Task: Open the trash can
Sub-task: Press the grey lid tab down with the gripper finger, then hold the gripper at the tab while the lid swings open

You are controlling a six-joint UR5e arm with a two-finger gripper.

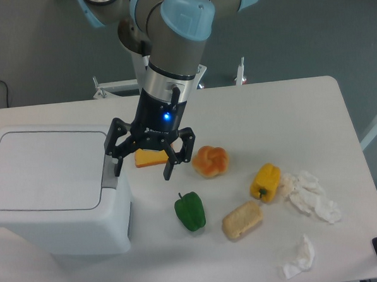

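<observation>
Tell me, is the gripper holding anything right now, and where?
Nothing is held: the gripper is open, fingers spread above the table beside the trash can.

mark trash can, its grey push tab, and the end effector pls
trash can [48,170], fixed camera, middle of the flat white lid
grey push tab [109,177], fixed camera, middle of the tab at the lid's right edge
end effector [141,169], fixed camera, midway between the open fingertips

Large white boxy trash can [52,198], lid shut, at table's left front.

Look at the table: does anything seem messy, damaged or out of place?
Only the crumpled white tissues beside the yellow pepper, with one more near the front edge, look messy. The trash can is shut and upright.
</observation>
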